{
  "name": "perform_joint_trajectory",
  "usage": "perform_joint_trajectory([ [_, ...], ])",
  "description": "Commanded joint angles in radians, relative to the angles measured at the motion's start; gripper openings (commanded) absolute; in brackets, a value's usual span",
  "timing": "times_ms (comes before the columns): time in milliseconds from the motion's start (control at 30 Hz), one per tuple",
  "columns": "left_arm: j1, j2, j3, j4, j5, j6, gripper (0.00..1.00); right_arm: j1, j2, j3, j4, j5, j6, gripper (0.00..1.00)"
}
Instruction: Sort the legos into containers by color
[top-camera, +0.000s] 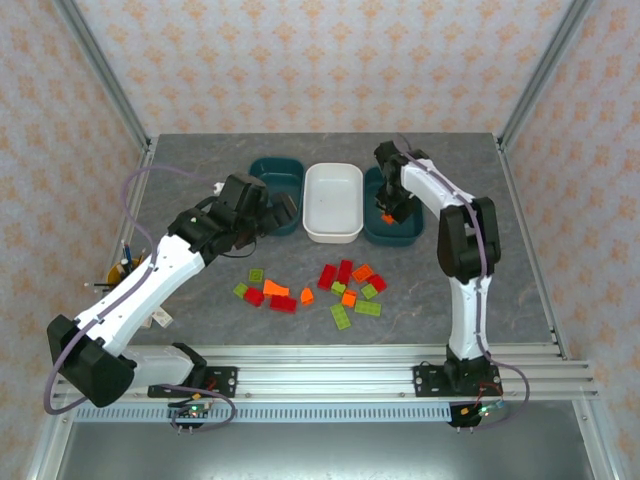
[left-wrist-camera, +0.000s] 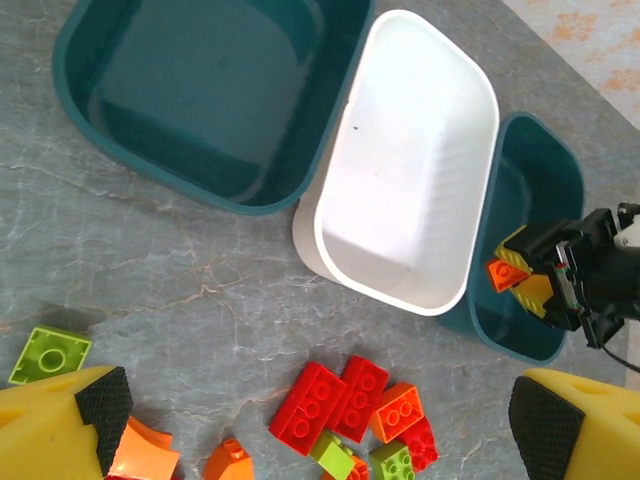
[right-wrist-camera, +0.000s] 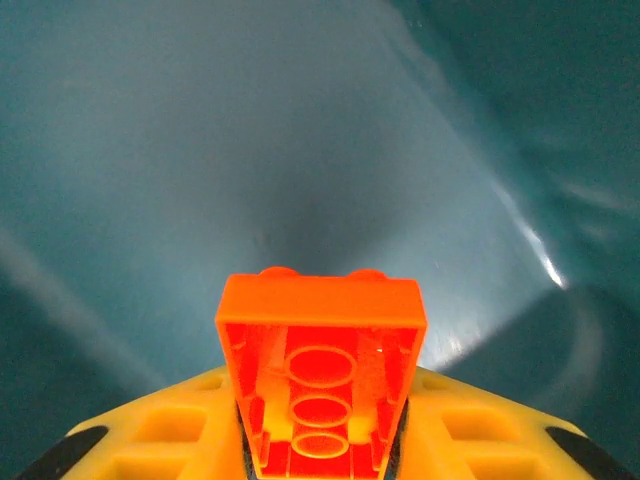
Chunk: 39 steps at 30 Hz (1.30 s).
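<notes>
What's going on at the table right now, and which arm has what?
The right gripper is shut on a small orange plastic brick, holding it low inside the right-hand dark teal plastic tub, not yet released. The left gripper is open and empty, hovering over the grey table near the left dark teal tub. That tub and the white plastic tub look empty. The other red, orange and light green bricks lie loose in front of the tubs.
</notes>
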Motion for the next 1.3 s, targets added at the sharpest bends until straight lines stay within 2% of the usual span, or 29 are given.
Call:
perform_joint_trajectory([
  [0,0.008,-0.024,0.006,-0.091,-0.008,-0.028,1.00,-0.010,0.050,0.107,-0.127,0.011,-0.079,0.45],
  [167,0.009,-0.076,-0.037,-0.173,-0.028,-0.051,1.00,-0.007,0.003,0.148,-0.147,0.024,-0.096,0.63],
  [367,0.009,-0.145,-0.156,-0.316,-0.032,-0.192,0.96,0.078,-0.245,0.084,-0.088,0.113,-0.175,0.65],
  [467,0.009,-0.213,-0.282,-0.309,-0.005,-0.307,0.94,0.183,-0.454,-0.113,0.132,0.051,-0.280,0.65],
  [633,0.009,-0.289,-0.484,-0.164,0.071,-0.491,0.88,0.408,-0.819,-0.618,0.643,-0.119,-0.436,0.68],
  [700,0.008,-0.276,-0.525,-0.114,0.098,-0.542,0.86,0.494,-0.937,-0.797,0.806,-0.122,-0.453,0.70],
  [767,0.007,-0.248,-0.542,-0.095,0.112,-0.569,0.85,0.566,-1.009,-0.898,0.872,-0.090,-0.466,0.72],
  [967,0.008,-0.147,-0.543,-0.030,0.108,-0.592,0.84,0.648,-1.037,-0.948,0.810,-0.080,-0.457,0.71],
  [1067,0.013,-0.092,-0.539,0.017,0.103,-0.591,0.83,0.656,-1.038,-0.964,0.819,-0.099,-0.453,0.71],
  [1267,0.029,0.001,-0.503,0.005,0.070,-0.554,0.78,0.658,-1.046,-0.973,0.809,-0.096,-0.444,0.71],
])
